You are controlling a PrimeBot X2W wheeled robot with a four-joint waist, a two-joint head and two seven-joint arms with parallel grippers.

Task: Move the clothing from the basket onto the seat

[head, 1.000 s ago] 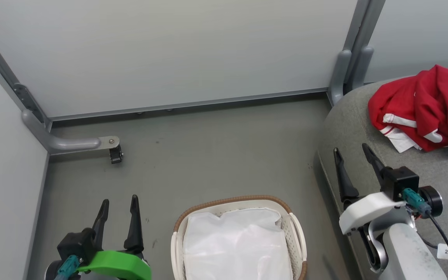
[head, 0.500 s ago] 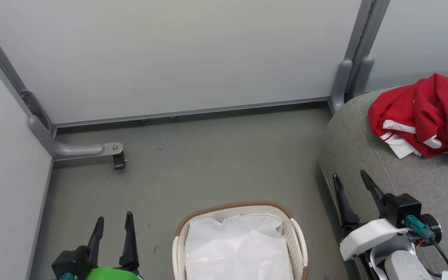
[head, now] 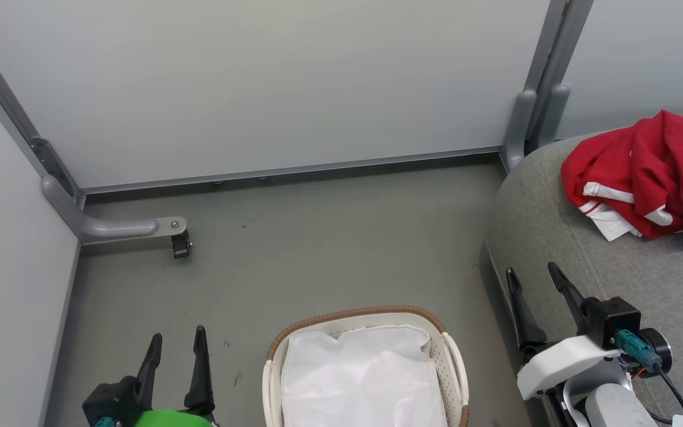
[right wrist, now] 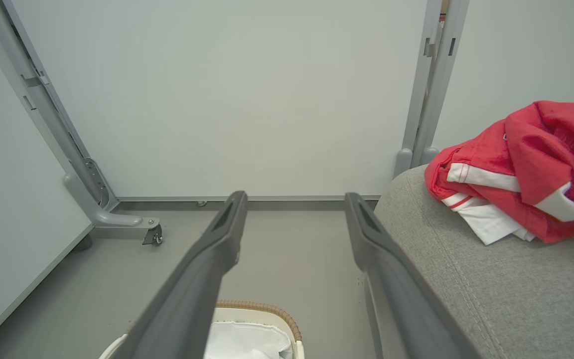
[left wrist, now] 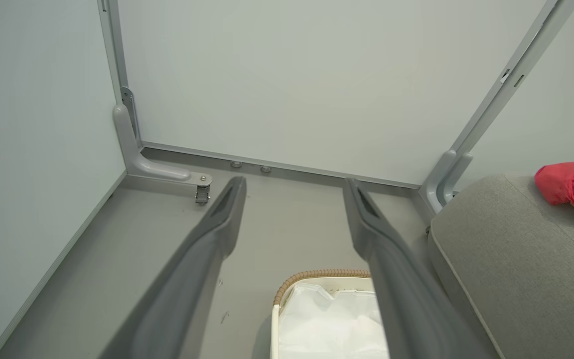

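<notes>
Head view puts the right claw [head: 530,270] low over the near edge of the seat [head: 644,296], its two dark fingers spread apart with nothing between them. The left claw [head: 178,334] is likewise released and empty above the floor [head: 329,237]. The clothing [head: 644,172] lies in a crumpled red heap with white stripes on the seat, ahead of the right claw's fingertips and off to its right, well apart from them. The heap's long axis runs roughly crosswise to the line of that claw's fingers. The right wrist view agrees: the garments [right wrist: 521,169] rest on grey upholstery beyond and to the right of the right-hand finger. The basket [head: 353,314] stands on the floor to the left of the right claw and behind its tips, between the two claws. What can be seen of its inside is the white liner [head: 365,379], with no red in it, though its near end is cut off by the frame. By these signs the transfer looks finished. If any tidying of the heap is wanted, the right arm is plainly the nearer one, and it would need to reach forward and rightward across the cushion. The left claw is far off, with the basket between it and the seat.
</notes>
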